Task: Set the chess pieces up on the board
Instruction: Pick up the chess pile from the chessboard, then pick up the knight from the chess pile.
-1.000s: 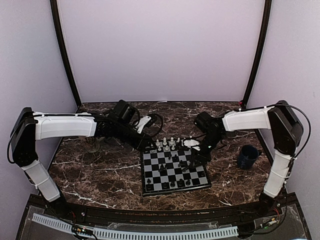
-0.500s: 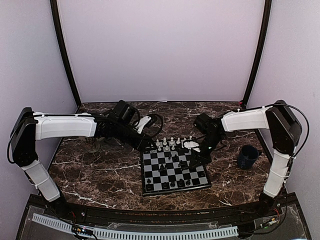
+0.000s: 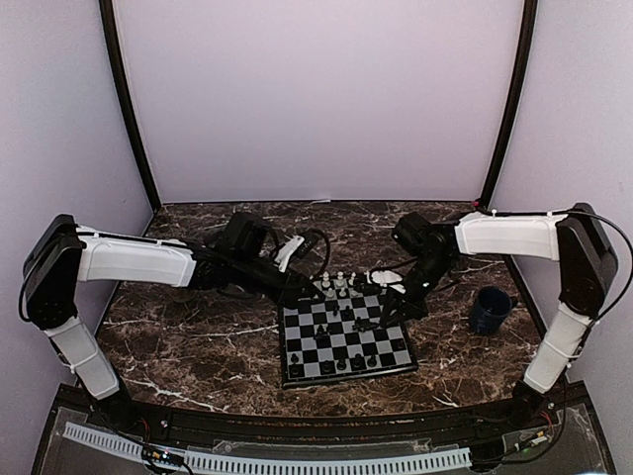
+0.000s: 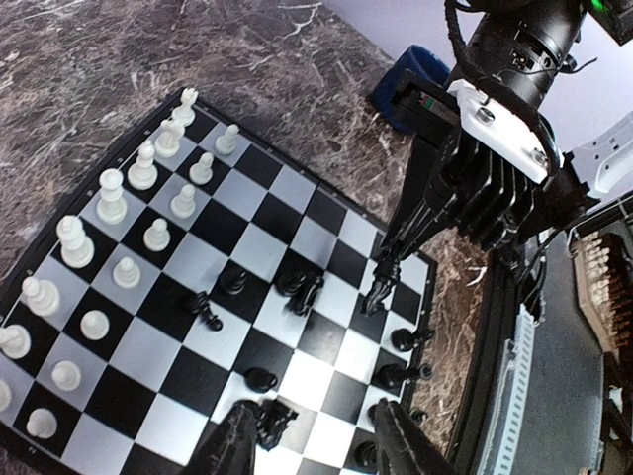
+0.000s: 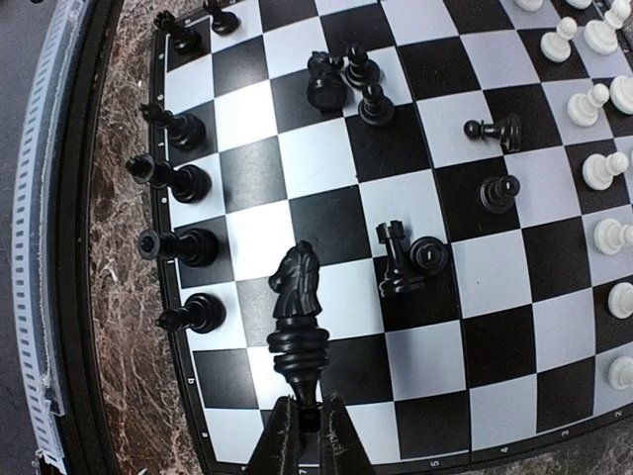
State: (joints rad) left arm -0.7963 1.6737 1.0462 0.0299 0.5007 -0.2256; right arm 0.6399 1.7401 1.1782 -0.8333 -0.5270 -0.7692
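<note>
Black knight [image 5: 297, 297], pinched tight in the right gripper [image 5: 305, 414], points straight out, just beside the row of black pieces [image 5: 180, 247].

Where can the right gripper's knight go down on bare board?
Bare squares run from the black knight in the right gripper to the white pawns, beside two black pieces. Crowded: black row at the edge of the board, black cluster beyond.

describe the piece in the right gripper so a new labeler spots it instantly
Find the chessboard, then its right side, where the right gripper reaches in. The black knight is clamped by its base in that gripper. It is the only piece in a grip; the neighbouring black pieces stand or lie free on squares.
</note>
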